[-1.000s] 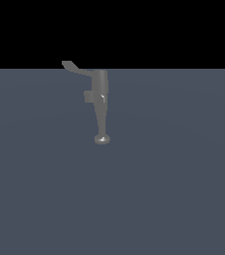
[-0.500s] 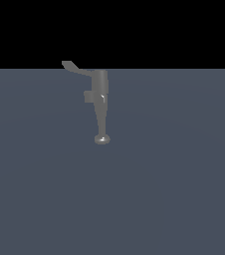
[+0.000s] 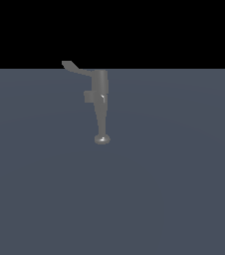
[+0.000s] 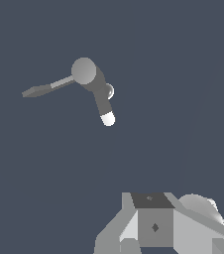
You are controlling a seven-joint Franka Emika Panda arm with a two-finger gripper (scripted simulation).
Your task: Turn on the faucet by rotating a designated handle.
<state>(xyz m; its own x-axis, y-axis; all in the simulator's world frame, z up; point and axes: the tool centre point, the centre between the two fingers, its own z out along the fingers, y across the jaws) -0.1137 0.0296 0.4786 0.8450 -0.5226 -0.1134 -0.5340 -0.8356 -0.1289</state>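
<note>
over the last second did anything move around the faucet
Nothing visibly changed. In the exterior view the faucet stands in the same spot, its handle points the same way, toward that view's left, and no gripper has come into that view.

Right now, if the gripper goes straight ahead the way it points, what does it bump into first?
Probably just the bare grey floor. The faucet and its handle sit off to one side of the gripper, though depth is unclear.
</note>
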